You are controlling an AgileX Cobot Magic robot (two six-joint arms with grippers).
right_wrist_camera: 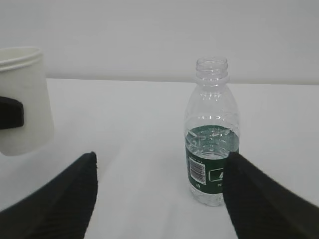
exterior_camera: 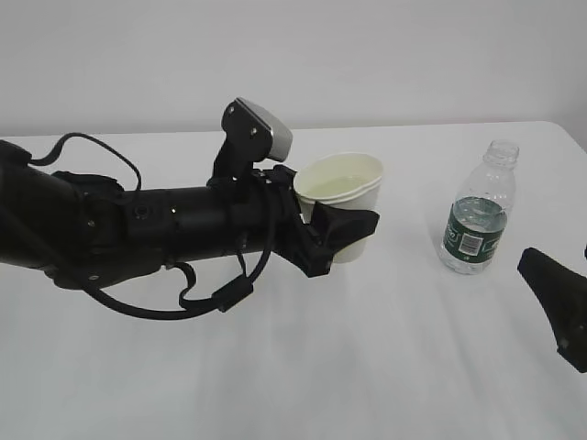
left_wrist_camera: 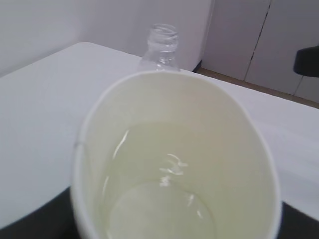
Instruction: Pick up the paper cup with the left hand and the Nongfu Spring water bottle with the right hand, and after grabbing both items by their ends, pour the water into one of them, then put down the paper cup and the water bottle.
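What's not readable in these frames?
- Left claw: hidden under the paper cup in the left wrist view.
- Cup base: the frame edge cuts it in the left wrist view.
- Right claw: mostly beyond the exterior view's right edge.
- Water bottle label text: too small.

White table (exterior_camera: 303,367), plain and smooth, far edge against a pale wall. Standing directly on it: the water bottle (exterior_camera: 479,220) (uncapped, upright, partly filled) near the right side.
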